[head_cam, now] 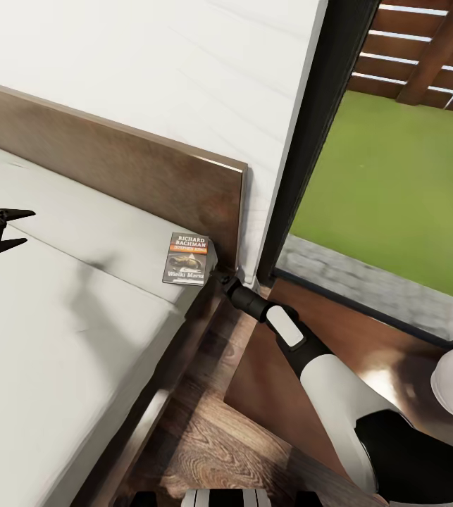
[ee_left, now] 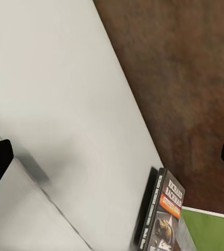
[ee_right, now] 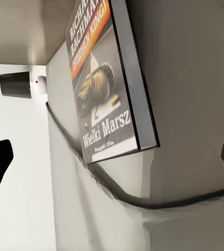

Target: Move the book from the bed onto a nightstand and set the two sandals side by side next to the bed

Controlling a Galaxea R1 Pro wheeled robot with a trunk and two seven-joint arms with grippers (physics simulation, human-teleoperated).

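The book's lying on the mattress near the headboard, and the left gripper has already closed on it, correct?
Not quite. The book does lie on the mattress by the headboard, but the left gripper hangs open, well away from it, as the head view shows.

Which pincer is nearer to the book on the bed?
Right. The right pincer sits beside the book at the bed's corner; the left pincer hangs apart, over the mattress.
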